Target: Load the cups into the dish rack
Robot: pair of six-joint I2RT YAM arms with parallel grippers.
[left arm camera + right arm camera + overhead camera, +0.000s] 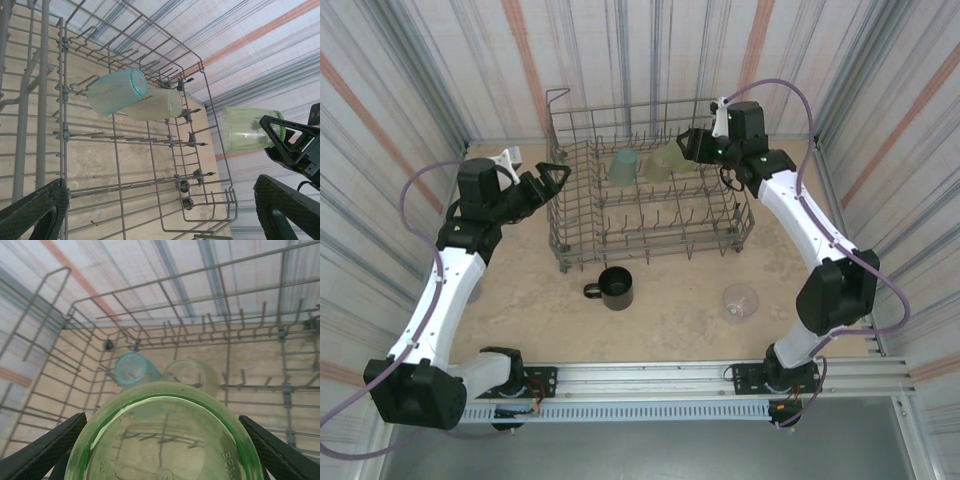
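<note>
Lower part of the green cup [165, 440] off the right wrist view's bottom edge; teal cup [131, 369] partly behind it.

White arm links [440, 290], black joints [835, 295], trailing purple cables [404, 195]

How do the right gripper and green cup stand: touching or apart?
Touching. Right wrist view: the right gripper clamps the green cup between both fingers.

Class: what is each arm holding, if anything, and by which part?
The right gripper holds the green tumbler, jaws on opposite sides of its wall near the end facing the wrist. The left gripper is open and empty.
</note>
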